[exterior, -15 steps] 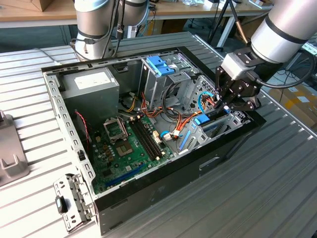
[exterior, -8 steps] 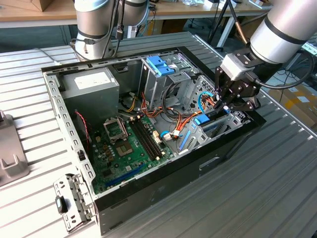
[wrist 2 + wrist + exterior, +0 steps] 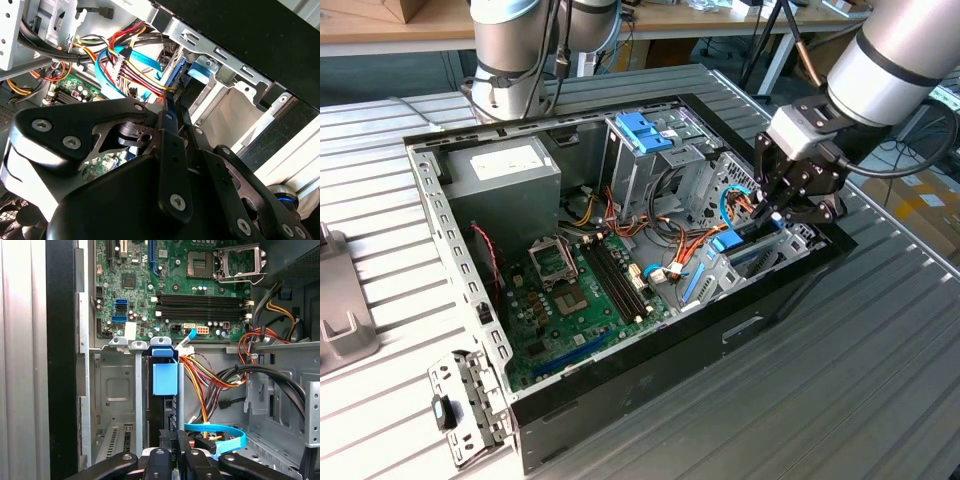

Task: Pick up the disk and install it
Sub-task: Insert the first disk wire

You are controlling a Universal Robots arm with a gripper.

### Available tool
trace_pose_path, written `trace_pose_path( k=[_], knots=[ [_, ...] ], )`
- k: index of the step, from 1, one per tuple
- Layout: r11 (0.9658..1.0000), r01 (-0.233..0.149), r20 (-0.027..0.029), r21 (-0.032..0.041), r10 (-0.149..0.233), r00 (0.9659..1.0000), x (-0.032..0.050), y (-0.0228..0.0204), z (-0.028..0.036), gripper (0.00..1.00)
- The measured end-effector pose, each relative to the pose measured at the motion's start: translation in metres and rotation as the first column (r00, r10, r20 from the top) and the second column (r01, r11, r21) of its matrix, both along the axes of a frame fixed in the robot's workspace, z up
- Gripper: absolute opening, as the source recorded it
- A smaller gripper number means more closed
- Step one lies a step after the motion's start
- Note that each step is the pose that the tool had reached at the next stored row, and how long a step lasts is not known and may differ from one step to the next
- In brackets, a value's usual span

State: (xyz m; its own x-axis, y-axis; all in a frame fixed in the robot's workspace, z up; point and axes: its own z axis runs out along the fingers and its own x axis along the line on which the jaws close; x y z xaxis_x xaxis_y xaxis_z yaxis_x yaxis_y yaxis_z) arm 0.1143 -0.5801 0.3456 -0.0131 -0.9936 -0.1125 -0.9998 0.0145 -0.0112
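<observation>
Lying open on a ribbed metal table (image 3: 880, 380), a desktop computer case (image 3: 620, 390) shows its insides in the exterior view. Going from that view's left: a loose grey bracket (image 3: 470, 400) on the table, a green motherboard (image 3: 575, 300), a bundle of red and orange cables (image 3: 695, 245), then a grey drive cage (image 3: 760, 262) at the case's corner toward the right. The disk (image 3: 728, 241) stands on edge in a slot of that cage, its light blue carrier uppermost. The black gripper (image 3: 782, 212) reaches down right over it. In the first wrist view the disk (image 3: 164, 390) sits between grey rails, and the gripper (image 3: 174, 442) has its fingers drawn close together, pinching the disk's thin near edge.
</observation>
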Motion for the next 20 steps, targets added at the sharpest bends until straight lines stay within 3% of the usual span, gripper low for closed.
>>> trace_pose_path(
  k=[20],
  knots=[
    [1.0000,0.000,-0.0026,0.0001,0.000,1.0000,0.0014,0.0018,-0.0056,0.17]
  ],
)
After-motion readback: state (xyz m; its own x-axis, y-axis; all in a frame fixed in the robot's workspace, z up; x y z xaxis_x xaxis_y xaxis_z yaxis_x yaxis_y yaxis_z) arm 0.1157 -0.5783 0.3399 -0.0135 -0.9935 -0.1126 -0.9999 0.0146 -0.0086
